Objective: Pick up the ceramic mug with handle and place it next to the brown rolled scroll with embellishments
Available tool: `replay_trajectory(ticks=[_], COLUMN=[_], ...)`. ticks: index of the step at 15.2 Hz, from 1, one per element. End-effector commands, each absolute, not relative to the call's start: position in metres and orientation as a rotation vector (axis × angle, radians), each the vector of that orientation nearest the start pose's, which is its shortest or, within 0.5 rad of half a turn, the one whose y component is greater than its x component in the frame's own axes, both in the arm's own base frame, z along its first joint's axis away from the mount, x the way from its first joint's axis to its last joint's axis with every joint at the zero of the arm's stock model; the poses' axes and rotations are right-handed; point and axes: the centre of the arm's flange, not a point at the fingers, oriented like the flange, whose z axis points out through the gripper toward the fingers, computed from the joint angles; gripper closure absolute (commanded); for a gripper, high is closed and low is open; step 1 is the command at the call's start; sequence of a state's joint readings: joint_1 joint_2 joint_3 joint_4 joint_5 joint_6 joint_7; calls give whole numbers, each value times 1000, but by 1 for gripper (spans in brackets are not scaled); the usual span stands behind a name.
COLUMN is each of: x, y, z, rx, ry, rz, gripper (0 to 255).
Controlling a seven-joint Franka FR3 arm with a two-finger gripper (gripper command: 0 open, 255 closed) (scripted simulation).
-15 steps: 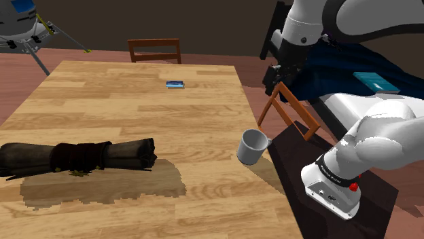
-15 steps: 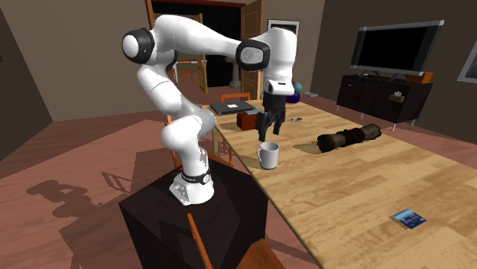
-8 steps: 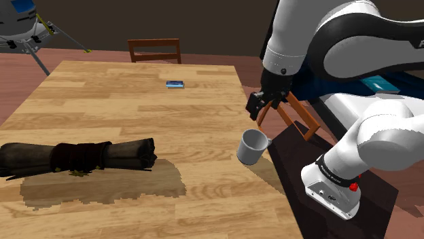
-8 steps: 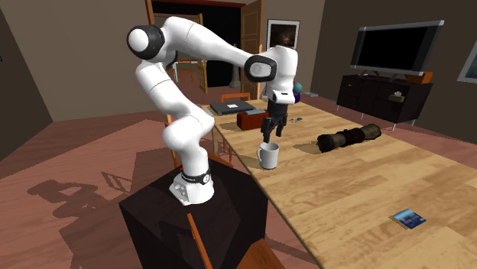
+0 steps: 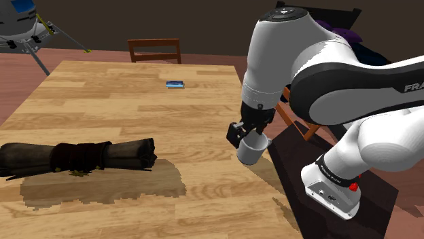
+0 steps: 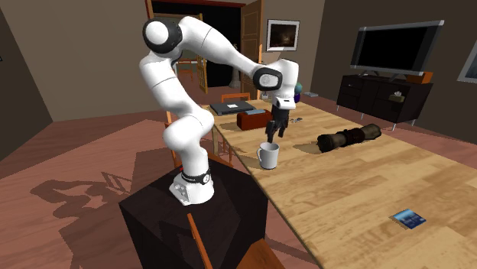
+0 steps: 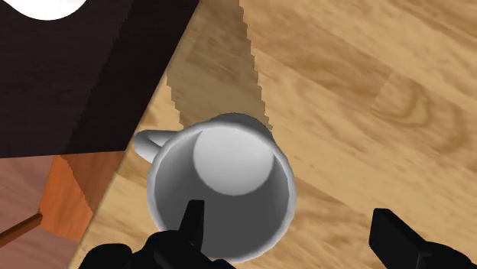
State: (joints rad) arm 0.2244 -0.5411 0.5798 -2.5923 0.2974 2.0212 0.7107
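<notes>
**End effector spread over mug**

The end effector (image 7: 294,229) is spread: one finger over the white mug's (image 7: 229,164) opening, the other beyond its rim. The mug stands upright at the tabletop (image 5: 122,108) edge beside the stand (image 5: 289,155), well apart from the scroll (image 5: 81,156).

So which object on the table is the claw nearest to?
The white mug at the table edge: the open claw straddles its rim. The dark rolled scroll and small blue card lie well away.

Open tabletop (image 5: 136,102) between mug (image 5: 249,152) and scroll (image 5: 81,156), stand (image 5: 293,166) beside mug.
</notes>
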Motion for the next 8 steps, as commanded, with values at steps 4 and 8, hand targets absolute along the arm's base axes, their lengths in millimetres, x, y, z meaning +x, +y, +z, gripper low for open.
replay_trajectory(ticks=[4, 8], x=[254, 253], y=[283, 282], z=[369, 356], rx=[-3206, -3206], ry=[213, 213], rz=[75, 75], gripper=[0, 0])
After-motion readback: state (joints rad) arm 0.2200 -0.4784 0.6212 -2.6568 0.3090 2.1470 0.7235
